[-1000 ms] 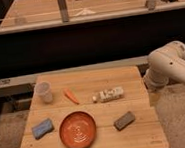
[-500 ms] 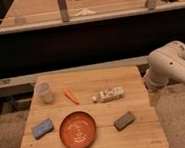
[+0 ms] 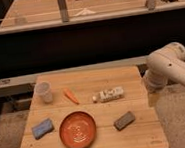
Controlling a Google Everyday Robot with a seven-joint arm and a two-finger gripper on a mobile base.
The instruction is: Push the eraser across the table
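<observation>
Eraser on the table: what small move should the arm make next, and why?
Probably bring the gripper down and left toward the eraser: it hangs at the table's right edge, apart from the eraser, which lies right of the orange plate.

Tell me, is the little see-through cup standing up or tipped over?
Standing up: the small clear plastic cup rests on its base on the light-wood table, mouth up. The hand hangs by the table's right edge.
</observation>
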